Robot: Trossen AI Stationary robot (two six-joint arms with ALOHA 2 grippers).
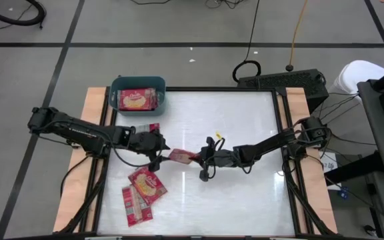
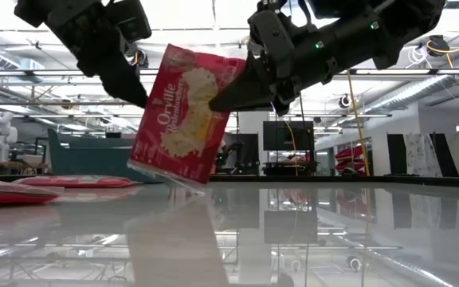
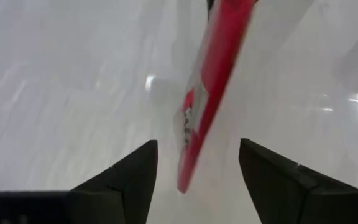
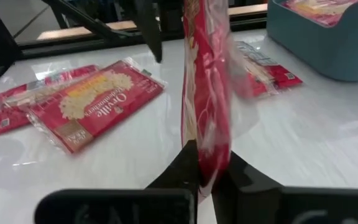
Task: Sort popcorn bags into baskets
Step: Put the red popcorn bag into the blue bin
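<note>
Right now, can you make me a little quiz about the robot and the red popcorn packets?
1. True or false: the right end effector is shut on the flat red popcorn packet held above the table.
2. The left end effector is: A) open, B) shut.
3. Fill in: several packets lie in the teal-blue plastic ___.

Key: 1 true; 2 A; 3 tub.
</note>
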